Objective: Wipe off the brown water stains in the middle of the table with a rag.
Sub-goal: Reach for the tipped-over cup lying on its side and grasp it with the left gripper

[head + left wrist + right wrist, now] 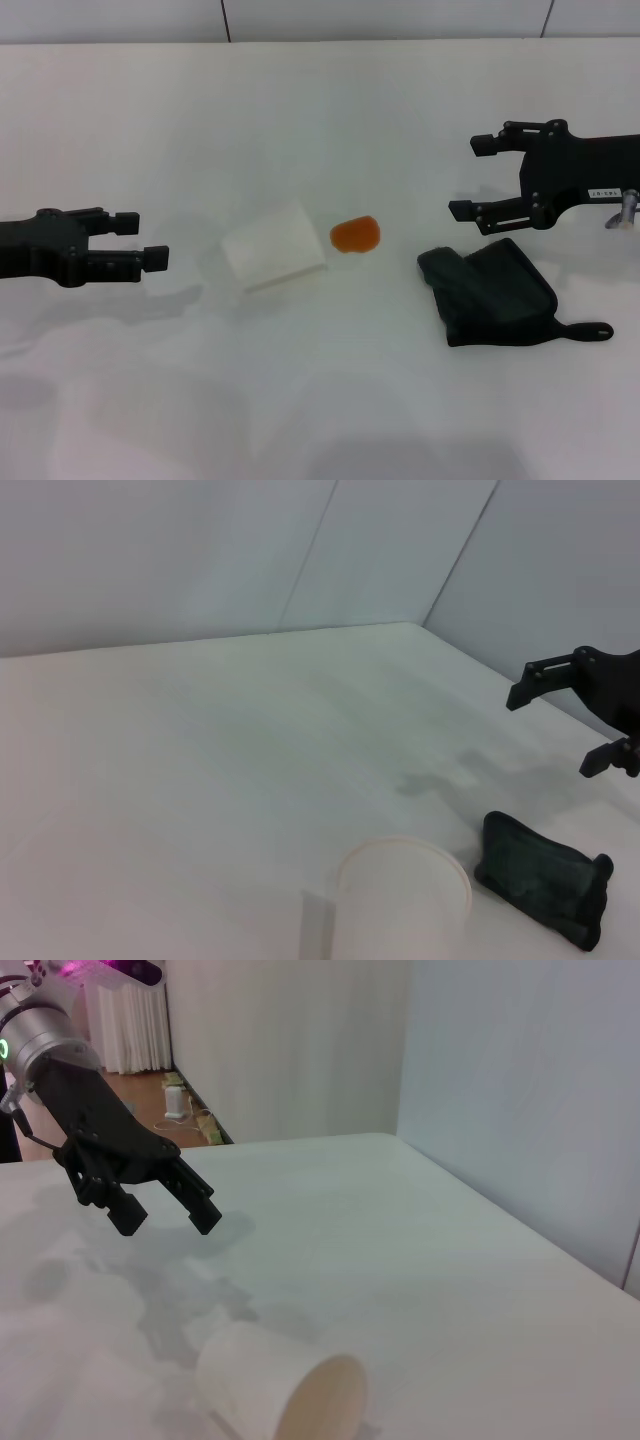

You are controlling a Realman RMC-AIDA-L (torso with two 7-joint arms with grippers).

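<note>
The brown water stain (355, 234) is a small glossy orange blob in the middle of the white table (320, 400). The dark rag (490, 292) lies flat to its right, with its loop strap (590, 330) trailing out. My right gripper (470, 178) is open and empty, hovering just behind the rag. My left gripper (142, 238) is open and empty at the far left, above the table. The left wrist view shows the rag (545, 890) and the right gripper (556, 730). The right wrist view shows the left gripper (165, 1222). The stain is hidden in both wrist views.
A white paper cup (273, 245) lies on its side just left of the stain. It also shows in the left wrist view (400, 895) and the right wrist view (270, 1385). A grey wall (400, 18) runs behind the table's far edge.
</note>
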